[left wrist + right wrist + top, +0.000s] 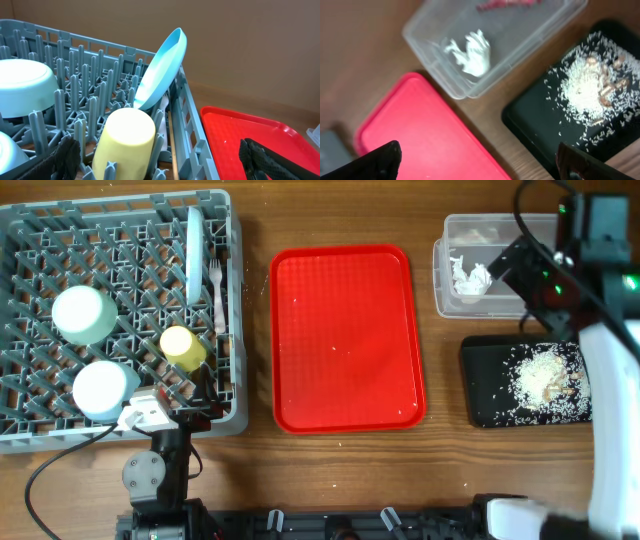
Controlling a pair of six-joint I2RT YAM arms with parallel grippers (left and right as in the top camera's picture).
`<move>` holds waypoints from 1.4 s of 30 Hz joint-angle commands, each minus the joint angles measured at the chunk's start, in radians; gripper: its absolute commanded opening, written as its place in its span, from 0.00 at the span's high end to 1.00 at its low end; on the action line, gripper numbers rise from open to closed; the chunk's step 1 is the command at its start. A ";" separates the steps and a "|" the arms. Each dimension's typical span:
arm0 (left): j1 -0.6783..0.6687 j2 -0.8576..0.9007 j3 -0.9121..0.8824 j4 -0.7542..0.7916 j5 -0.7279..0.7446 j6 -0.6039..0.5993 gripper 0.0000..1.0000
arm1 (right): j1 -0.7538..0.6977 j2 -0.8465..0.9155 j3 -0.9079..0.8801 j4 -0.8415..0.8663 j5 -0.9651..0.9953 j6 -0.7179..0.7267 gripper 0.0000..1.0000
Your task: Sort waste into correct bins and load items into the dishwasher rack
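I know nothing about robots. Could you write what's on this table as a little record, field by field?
Dishwasher rack: far bowl and near bowl, both upturned; yellow cup; plate on edge; white fork
Red tray: only a few specks
Clear tub: crumpled tissue, red wrapper
Black tray: rice crumbs
Left gripper: open, over the rack, holding nothing
Right gripper: open, holding nothing
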 commanded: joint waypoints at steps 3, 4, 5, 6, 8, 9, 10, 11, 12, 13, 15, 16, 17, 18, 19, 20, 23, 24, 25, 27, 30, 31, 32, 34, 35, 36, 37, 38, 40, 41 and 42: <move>0.007 -0.007 -0.005 -0.007 -0.017 0.019 0.00 | 0.028 -0.272 -0.200 0.045 0.027 0.018 0.00; 0.007 -0.007 -0.005 -0.007 -0.017 0.019 0.00 | 0.028 -0.344 -0.280 0.082 0.013 0.017 0.00; 0.007 -0.007 -0.005 -0.007 -0.017 0.019 0.00 | 0.028 -0.391 -0.337 0.118 -0.002 0.017 0.00; 0.007 -0.007 -0.005 -0.007 -0.017 0.019 0.00 | 0.031 -0.478 -0.443 0.205 -0.024 0.012 0.00; 0.007 -0.007 -0.005 -0.007 -0.017 0.019 0.00 | 0.045 -0.597 -0.607 0.341 -0.057 -0.052 0.00; 0.007 -0.007 -0.005 -0.007 -0.017 0.019 0.00 | 0.047 -0.638 -0.671 0.389 -0.088 -0.097 0.00; 0.007 -0.007 -0.005 -0.007 -0.017 0.019 0.00 | 0.047 -0.690 -0.761 0.462 -0.148 -0.159 0.00; 0.007 -0.007 -0.005 -0.007 -0.017 0.019 0.00 | 0.047 -0.731 -0.828 0.526 -0.194 -0.197 0.00; 0.007 -0.007 -0.005 -0.007 -0.017 0.019 0.00 | 0.047 -0.772 -0.895 0.600 -0.241 -0.226 0.00; 0.007 -0.007 -0.005 -0.007 -0.017 0.019 0.00 | 0.047 -0.835 -0.992 0.724 -0.306 -0.253 0.00; 0.007 -0.007 -0.005 -0.007 -0.017 0.019 0.00 | 0.047 -0.916 -1.123 0.874 -0.370 -0.275 0.00; 0.007 -0.007 -0.005 -0.007 -0.017 0.019 0.00 | 0.047 -0.972 -1.207 0.966 -0.384 -0.272 0.00; 0.007 -0.007 -0.005 -0.007 -0.017 0.019 0.00 | 0.047 -1.028 -1.286 1.045 -0.395 -0.270 0.00; 0.007 -0.007 -0.005 -0.007 -0.017 0.019 0.00 | 0.047 -1.075 -1.344 1.095 -0.398 -0.267 0.00; 0.007 -0.007 -0.005 -0.007 -0.017 0.019 0.00 | 0.047 -1.106 -1.376 1.123 -0.397 -0.263 0.00; 0.007 -0.007 -0.005 -0.007 -0.017 0.019 0.00 | 0.047 -1.135 -1.403 1.144 -0.397 -0.264 0.00; 0.007 -0.007 -0.005 -0.007 -0.017 0.019 0.00 | 0.047 -1.239 -1.527 1.274 -0.397 -0.268 0.00; 0.007 -0.007 -0.005 -0.007 -0.017 0.019 0.00 | 0.047 -1.258 -1.552 1.300 -0.393 -0.268 0.00; 0.007 -0.007 -0.005 -0.007 -0.017 0.019 0.00 | 0.047 -1.276 -1.577 1.327 -0.393 -0.272 0.00; 0.007 -0.007 -0.005 -0.007 -0.017 0.019 0.00 | 0.047 -1.294 -1.613 1.374 -0.379 -0.272 0.00; 0.007 -0.007 -0.005 -0.007 -0.017 0.019 0.00 | 0.047 -1.299 -1.640 1.406 -0.314 -0.276 0.00; 0.007 -0.007 -0.005 -0.007 -0.017 0.019 0.00 | 0.047 -1.302 -1.640 1.408 -0.294 -0.280 0.00; 0.007 -0.007 -0.005 -0.007 -0.017 0.019 0.00 | 0.047 -1.307 -1.640 1.413 -0.279 -0.302 0.00; 0.007 -0.007 -0.005 -0.007 -0.017 0.020 0.00 | 0.047 -1.334 -1.640 1.408 -0.280 -0.420 0.00; 0.007 -0.007 -0.005 -0.007 -0.017 0.019 0.00 | 0.047 -1.355 -1.640 1.387 -0.280 -0.464 0.00; 0.007 -0.007 -0.005 -0.007 -0.017 0.019 0.00 | 0.047 -1.392 -1.640 1.347 -0.277 -0.509 0.00; 0.007 -0.007 -0.005 -0.007 -0.017 0.019 0.00 | 0.046 -1.409 -1.640 1.311 -0.250 -0.515 0.00; 0.007 -0.007 -0.005 -0.007 -0.017 0.019 0.00 | 0.041 -1.404 -1.640 1.281 -0.224 -0.498 0.00; 0.007 -0.007 -0.005 -0.007 -0.017 0.019 0.00 | 0.023 -1.410 -1.640 1.219 -0.200 -0.462 0.00; 0.007 -0.007 -0.005 -0.007 -0.017 0.019 0.00 | 0.022 -1.410 -1.639 1.218 -0.189 -0.471 0.00; 0.007 -0.007 -0.005 -0.007 -0.017 0.019 0.00 | 0.022 -1.410 -1.639 1.218 -0.189 -0.507 0.00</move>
